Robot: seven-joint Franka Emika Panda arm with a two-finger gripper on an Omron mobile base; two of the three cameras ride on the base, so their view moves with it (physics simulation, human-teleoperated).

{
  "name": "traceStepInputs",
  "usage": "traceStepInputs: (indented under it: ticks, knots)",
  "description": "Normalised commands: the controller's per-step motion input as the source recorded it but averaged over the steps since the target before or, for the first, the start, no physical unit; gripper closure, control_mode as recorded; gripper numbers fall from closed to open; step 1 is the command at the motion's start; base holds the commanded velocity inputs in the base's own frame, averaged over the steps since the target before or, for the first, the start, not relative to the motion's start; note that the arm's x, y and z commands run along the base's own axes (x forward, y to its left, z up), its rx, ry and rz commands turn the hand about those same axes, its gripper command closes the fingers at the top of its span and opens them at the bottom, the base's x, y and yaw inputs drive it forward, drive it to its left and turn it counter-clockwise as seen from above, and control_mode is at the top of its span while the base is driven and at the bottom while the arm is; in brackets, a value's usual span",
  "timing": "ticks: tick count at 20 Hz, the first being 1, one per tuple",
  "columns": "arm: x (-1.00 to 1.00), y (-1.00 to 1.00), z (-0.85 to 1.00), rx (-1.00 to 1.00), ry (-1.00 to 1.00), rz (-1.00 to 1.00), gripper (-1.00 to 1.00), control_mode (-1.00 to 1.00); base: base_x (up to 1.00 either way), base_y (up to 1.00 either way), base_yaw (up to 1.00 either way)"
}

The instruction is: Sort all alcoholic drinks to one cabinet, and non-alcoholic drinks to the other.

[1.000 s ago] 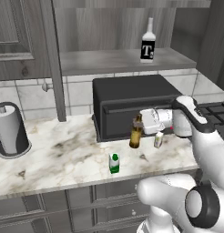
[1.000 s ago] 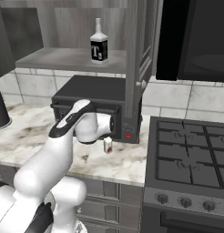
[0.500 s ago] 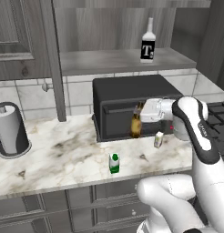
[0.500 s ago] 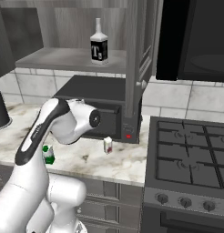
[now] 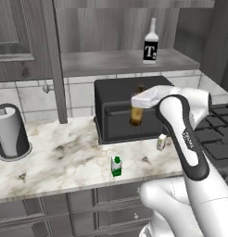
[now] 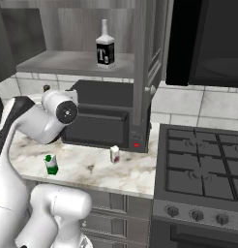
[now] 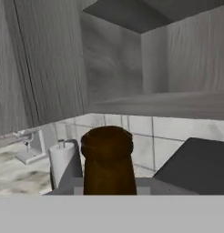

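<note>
Starting at the left of the left base view, a paper towel roll (image 5: 9, 131) stands on the table (image 5: 65, 159), then a small green-and-white container (image 5: 116, 165). Further right, the brown beer bottle (image 5: 136, 113) hangs lifted in front of the black toaster oven (image 5: 111, 120), the fingers (image 5: 134, 102) seemingly clamped around its upper part. Glass is stiff, slippery and breakable, so a firm hold near the neck looks wise. Up on the open cabinet shelf (image 5: 106, 62) stands the "T" bottle (image 5: 150, 44).

A black toaster oven (image 5: 111, 120) sits just behind the claw (image 5: 136, 99); a paper towel roll (image 5: 9, 132) stands far left on the desk (image 5: 65, 157).
</note>
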Motion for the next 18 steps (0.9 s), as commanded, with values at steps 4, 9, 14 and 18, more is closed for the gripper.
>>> traceStepInputs:
  ticks: [4,9,14,18]
  knots:
    - [0.00,0.00,0.73,-0.10,0.00,-0.16,1.00,-1.00,0.00,0.00,0.00]
    - [0.06,0.00,0.66,-0.07,0.00,-0.11,1.00,-1.00,0.00,0.00,0.00]
    - [0.23,0.00,0.53,-0.03,0.00,-0.09,1.00,-1.00,0.00,0.00,0.00]
    - [0.29,0.00,0.31,0.00,0.00,-0.06,1.00,-1.00,0.00,0.00,0.00]
